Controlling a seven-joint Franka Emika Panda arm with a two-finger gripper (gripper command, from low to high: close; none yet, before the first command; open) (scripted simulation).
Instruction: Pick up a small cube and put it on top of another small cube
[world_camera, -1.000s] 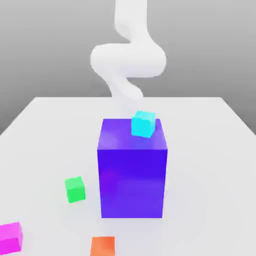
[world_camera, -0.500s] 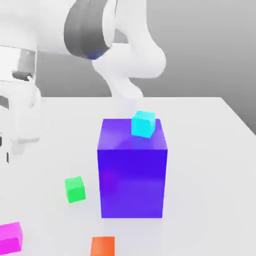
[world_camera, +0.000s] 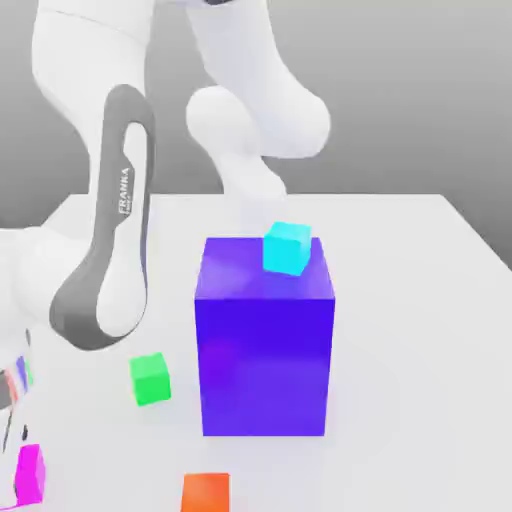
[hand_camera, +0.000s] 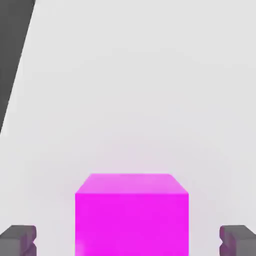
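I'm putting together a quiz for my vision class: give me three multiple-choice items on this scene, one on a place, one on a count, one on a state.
1. Where does the cyan cube sit?
A. on the table
B. on the blue-purple block
C. on the floor

2. How many small cubes does the exterior view show?
A. two
B. three
C. four

3. How does the gripper stand to the magenta cube?
A. open, one finger on each side
B. shut above it
C. holding it over the block

Answers:
1 B: it rests on the block's top face.
2 C: cyan, green cube, magenta and orange cube.
3 A: the fingers flank the cube with a gap on each side.
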